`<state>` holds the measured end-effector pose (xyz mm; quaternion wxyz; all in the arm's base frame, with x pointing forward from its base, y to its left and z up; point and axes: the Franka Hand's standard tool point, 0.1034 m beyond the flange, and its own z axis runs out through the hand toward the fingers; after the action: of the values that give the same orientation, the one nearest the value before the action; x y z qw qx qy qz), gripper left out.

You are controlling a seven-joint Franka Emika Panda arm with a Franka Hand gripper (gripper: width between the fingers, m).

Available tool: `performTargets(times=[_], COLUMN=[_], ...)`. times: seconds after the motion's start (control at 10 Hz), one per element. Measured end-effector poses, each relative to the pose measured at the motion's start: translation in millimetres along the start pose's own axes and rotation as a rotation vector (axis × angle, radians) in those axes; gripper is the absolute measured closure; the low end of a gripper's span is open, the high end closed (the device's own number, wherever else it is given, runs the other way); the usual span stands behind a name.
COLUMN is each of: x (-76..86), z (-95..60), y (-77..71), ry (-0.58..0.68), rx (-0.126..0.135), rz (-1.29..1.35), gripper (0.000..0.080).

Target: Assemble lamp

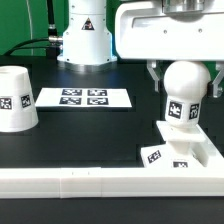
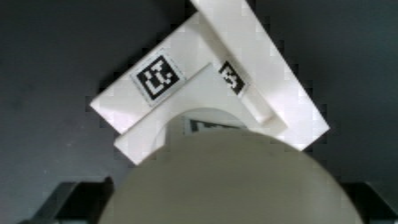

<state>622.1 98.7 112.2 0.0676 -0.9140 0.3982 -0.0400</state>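
Bulb (image 1: 184,100) is standing upright at the exterior view's right, round head up, long axis vertical, over the flat square base (image 1: 190,152), the hand (image 1: 184,80) pinching its head from both sides. A long white rail (image 1: 90,182) is lying just before the base; the marker board (image 1: 84,98) and the shade (image 1: 17,97), wide end down on the desk (image 1: 100,135), are sitting well apart to the left
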Motion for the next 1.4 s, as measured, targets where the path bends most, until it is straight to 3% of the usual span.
performTargets(times=[0.6, 0.8, 1.0, 1.2, 1.4], x=[0.6, -1.0, -1.9, -4.2, -0.3], z=[1.6, 1.7, 1.8, -0.5, -2.4], y=[1.9, 0.8, 1.7, 0.3, 0.0], ry=[-0.056, -0.059, -0.060, -0.055, -0.049], rx=[0.036, 0.038, 0.035, 0.007, 0.017], rz=[0.366, 0.363, 0.244, 0.015, -0.206], gripper=[0.0220, 0.0119, 0.0103, 0.0101, 0.0101])
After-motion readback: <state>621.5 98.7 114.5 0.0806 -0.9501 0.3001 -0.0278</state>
